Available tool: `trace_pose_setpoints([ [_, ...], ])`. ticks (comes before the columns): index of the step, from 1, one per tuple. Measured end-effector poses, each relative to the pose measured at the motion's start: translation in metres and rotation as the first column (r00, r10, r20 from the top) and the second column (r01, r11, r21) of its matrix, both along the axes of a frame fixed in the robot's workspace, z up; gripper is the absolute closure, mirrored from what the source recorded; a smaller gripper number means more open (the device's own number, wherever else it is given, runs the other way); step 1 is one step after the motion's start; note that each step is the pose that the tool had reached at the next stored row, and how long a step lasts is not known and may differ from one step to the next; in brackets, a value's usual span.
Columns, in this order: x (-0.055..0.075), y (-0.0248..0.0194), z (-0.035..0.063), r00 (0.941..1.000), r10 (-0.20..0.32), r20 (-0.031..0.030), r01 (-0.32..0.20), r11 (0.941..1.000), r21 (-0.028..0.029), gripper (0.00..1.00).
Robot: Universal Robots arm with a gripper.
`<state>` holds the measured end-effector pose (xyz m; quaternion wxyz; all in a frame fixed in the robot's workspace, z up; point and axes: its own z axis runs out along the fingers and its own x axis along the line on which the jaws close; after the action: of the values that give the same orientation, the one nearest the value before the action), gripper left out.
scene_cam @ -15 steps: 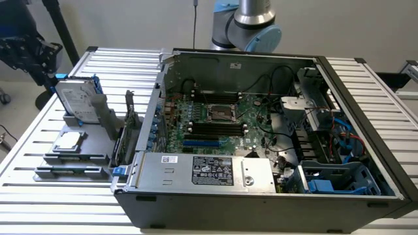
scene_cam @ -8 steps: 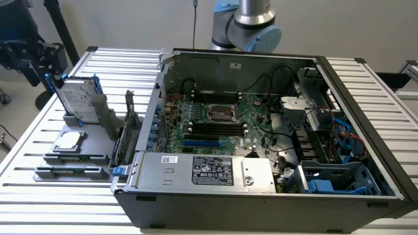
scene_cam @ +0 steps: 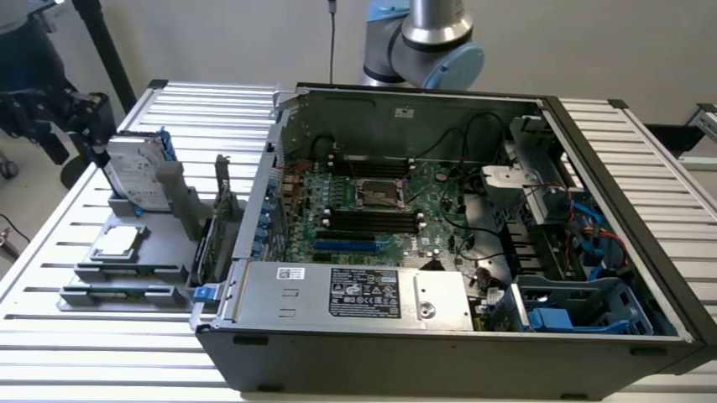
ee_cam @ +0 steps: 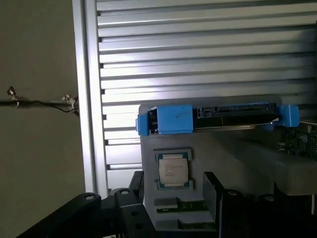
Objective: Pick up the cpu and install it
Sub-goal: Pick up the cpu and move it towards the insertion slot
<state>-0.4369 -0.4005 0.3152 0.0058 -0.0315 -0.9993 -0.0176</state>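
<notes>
Here's the cpu (scene_cam: 117, 243), lying flat in a square recess of the grey holder (scene_cam: 126, 274). The holder sits on the slatted table (scene_cam: 112, 344), off to the exterior view's left of the open case (scene_cam: 448, 357). The cpu's shiny metal lid faces straight up. It's a square chip, so there's no real long axis, and its edges run square with the holder's own edges. In the wrist view the cpu (ee_cam: 173, 171) shows faint printed lines across its lid and a thin pale rim all round.

Just behind it in the exterior view, the hard drive (scene_cam: 134, 172) stands upright on edge in the same holder, with its blue bracket alongside.

Now the gripper (scene_cam: 70, 138). It hangs at the far left corner of the table in the exterior view, right beside the hard drive and just over the holder. The wrist view shows its dark fingers (ee_cam: 213, 198) spread wide apart with nothing between them. The gripper is empty and isn't touching the cpu.

Inside the case, the socket (scene_cam: 375, 195) sits in the middle of the green board, well apart from the cpu, with the case wall between them.
</notes>
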Motion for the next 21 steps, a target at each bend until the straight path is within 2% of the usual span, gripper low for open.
trace_pose_setpoints([
  [3, 0.000, -0.0068, -0.0055, 1.0000, 0.004, 0.0001, -0.004, 1.0000, 0.0000, 0.40],
  [5, 0.000, -0.0097, -0.0091, 0.9999, 0.010, 0.0002, -0.010, 0.9999, 0.0001, 0.40],
  [14, 0.002, -0.0119, -0.0255, 0.9970, 0.077, 0.0000, -0.077, 0.9970, 0.0001, 0.40],
  [17, 0.002, -0.0128, -0.0309, 0.9965, 0.084, 0.0000, -0.084, 0.9965, 0.0000, 0.40],
  [21, 0.002, -0.0162, -0.0382, 0.9965, 0.084, -0.0001, -0.084, 0.9965, 0.0000, 0.40],
])
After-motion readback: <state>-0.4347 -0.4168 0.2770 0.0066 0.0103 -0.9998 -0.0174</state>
